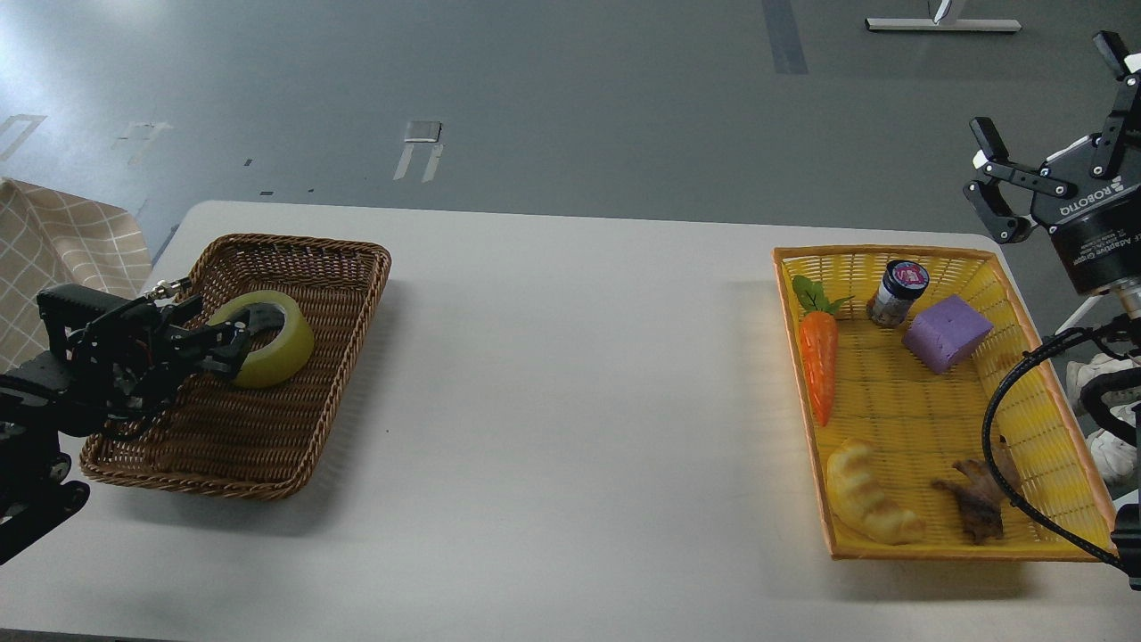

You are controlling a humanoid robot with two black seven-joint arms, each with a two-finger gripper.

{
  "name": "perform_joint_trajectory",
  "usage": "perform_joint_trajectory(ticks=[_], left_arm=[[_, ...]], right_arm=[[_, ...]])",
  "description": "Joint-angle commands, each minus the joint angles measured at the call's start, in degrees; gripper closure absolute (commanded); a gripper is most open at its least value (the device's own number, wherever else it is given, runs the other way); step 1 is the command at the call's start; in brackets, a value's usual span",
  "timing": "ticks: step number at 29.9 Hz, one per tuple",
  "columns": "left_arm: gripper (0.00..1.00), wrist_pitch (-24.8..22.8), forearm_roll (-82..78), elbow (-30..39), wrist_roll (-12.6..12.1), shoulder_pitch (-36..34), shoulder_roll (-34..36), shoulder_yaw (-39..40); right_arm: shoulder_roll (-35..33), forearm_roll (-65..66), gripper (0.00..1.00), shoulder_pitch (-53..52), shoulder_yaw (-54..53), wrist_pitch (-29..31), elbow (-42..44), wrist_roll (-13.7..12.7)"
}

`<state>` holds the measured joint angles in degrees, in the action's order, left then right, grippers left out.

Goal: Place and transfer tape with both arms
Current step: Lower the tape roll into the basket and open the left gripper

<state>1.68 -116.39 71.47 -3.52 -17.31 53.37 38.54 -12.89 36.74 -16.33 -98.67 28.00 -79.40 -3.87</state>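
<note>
The tape (287, 346), a yellow roll, lies low in the brown wicker basket (348, 254) at the table's left. My left gripper (237, 333) comes in from the left and grips the roll's near wall, with one finger (257, 316) inside the core. The near side of the roll is hidden behind the gripper. My right gripper (1045, 87) is held high at the far right, beyond the yellow basket. Its fingers are spread wide and hold nothing.
A yellow wicker basket (891, 252) on the right holds a toy carrot (819, 361), a small jar (898, 292), a purple block (947, 333), a croissant toy (865, 504) and a brown object (978, 504). A black cable (994, 419) arcs over its right side. Checked cloth (62, 245) hangs at left.
</note>
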Motion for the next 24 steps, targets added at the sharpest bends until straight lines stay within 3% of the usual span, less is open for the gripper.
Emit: perform_joint_trajectory(ticks=[1, 6, 10, 14, 19, 22, 24], left_arm=[[0.04, 0.6, 0.11, -0.37, 1.85, 0.09, -0.02, 0.05], [0.03, 1.48, 0.2, -0.54, 2.73, 0.18, -0.1, 0.66], [0.02, 4.99, 4.75, -0.37, 3.6, 0.0, -0.1, 2.5], [0.02, 5.79, 23.08, 0.6, 7.73, -0.7, -0.28, 6.97], [0.02, 5.79, 39.01, 2.09, 9.93, -1.32, -1.68, 11.81], [0.02, 5.71, 46.32, 4.54, 12.22, -1.32, -5.97, 16.29], [0.02, 5.7, 48.18, 5.78, 12.22, -1.32, -8.53, 17.97]], right_arm=[[-0.03, 0.0, 0.0, -0.02, 0.05, 0.0, -0.05, 0.0], [-0.03, 0.0, 0.0, 0.25, -0.04, 0.0, -0.05, 0.0], [0.06, 0.0, 0.0, 0.33, -0.04, 0.0, -0.05, 0.0], [0.14, 0.0, 0.0, 0.33, -0.04, 0.0, -0.14, 0.0], [0.06, 0.0, 0.0, 0.25, -0.04, 0.0, -0.05, 0.09], [0.14, 0.0, 0.0, -0.02, 0.05, 0.0, -0.14, 0.09], [0.14, 0.0, 0.0, -0.1, 0.05, 0.0, -0.23, 0.09]])
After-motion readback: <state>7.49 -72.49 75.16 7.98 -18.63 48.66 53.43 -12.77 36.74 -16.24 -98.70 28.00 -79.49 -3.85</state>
